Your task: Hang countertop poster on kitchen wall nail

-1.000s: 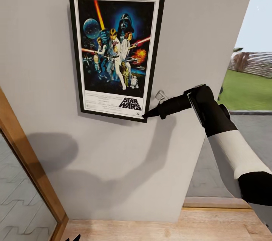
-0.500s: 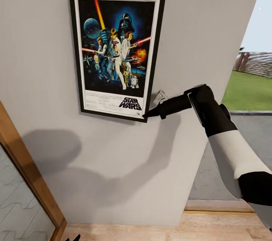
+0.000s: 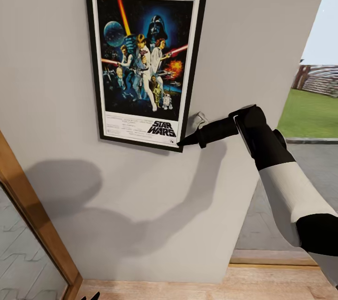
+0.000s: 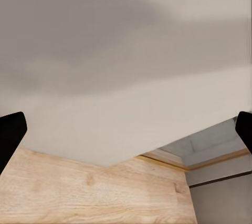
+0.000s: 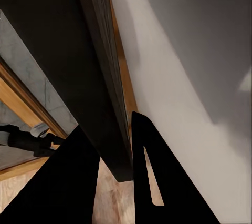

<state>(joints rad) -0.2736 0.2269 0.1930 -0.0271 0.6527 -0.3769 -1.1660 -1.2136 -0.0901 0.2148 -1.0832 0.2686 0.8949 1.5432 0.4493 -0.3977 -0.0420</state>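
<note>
Head view
- Item: rectangular black-framed poster [image 3: 144, 63] with white inner border and dark blue artwork of figures with lightsabers.
- Position: just in front of the grey wall [image 3: 253, 32], upright, top edge leaning slightly right.
- Legible writing: "STAR WARS" in bold black letters on the white strip at the bottom; the small print beside it is too fine to read.
- Right gripper [image 3: 182, 142]: black, on a black-and-white arm reaching in from the right; its tip meets the poster's lower right corner.
- Surroundings: wooden door frame [image 3: 33, 225] at lower left; light wood floor [image 3: 197, 289] below; grass and pavement visible past the wall's right edge.
- Shadows: arm and robot cast on the wall below the poster.

Left wrist view
- Left gripper [image 4: 126, 132]: two black fingertips [image 4: 10, 134] set wide apart, nothing between them.
- Facing: grey wall, wood floor beneath.

Right wrist view
- Grip: two black fingers [image 5: 157, 182] closed on the poster's dark frame edge.
- Beside it: grey wall; wood frame behind.
</note>
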